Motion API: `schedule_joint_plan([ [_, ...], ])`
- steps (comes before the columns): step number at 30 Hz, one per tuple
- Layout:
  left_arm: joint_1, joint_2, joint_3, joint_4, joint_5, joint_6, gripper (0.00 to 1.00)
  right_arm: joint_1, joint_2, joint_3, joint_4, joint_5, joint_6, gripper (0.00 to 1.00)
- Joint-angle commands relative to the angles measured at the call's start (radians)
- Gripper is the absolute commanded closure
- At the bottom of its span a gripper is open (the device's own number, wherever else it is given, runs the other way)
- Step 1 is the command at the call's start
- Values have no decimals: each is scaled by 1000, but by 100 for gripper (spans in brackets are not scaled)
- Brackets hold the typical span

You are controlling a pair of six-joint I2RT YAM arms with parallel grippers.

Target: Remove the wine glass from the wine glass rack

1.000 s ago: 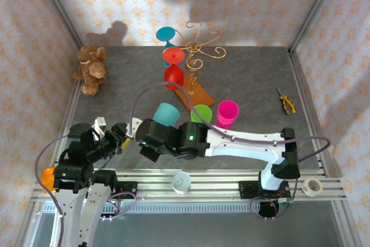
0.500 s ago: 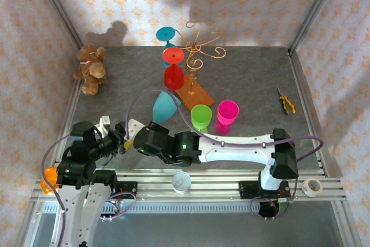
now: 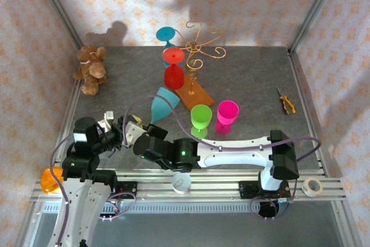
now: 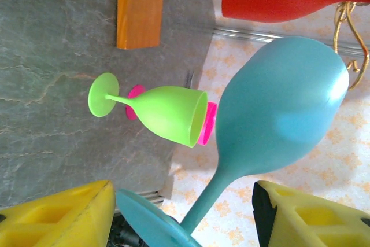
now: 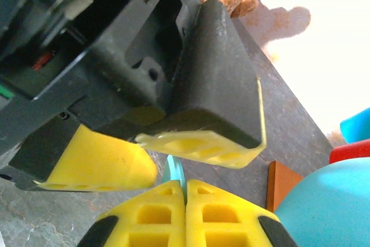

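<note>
A teal wine glass hangs tilted above the table's near left, its bowl toward the rack. My right gripper is shut on the rim of its flat foot. My left gripper is open, its yellow fingers straddling the stem without touching it. The gold wire wine glass rack stands at the back on its brown base, with a red glass hanging from it and another teal one behind.
A green glass and a pink glass stand upright just right of the held glass. A teddy bear sits at the far left, pliers at the right. A tape roll and a white cup rest on the front rail.
The right arm has turned the tipped teal glass nearly on the spot. The left gripper has come up around its stem and opened a little wider.
</note>
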Motion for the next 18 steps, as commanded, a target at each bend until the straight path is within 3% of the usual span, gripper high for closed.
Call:
schedule_joint_plan([
  [1, 7, 2, -8, 87, 41, -37, 37, 7, -11, -5, 65, 61, -29, 100],
  [18, 7, -1, -39, 153, 44, -83, 57, 11, 23, 17, 136, 52, -75, 100],
])
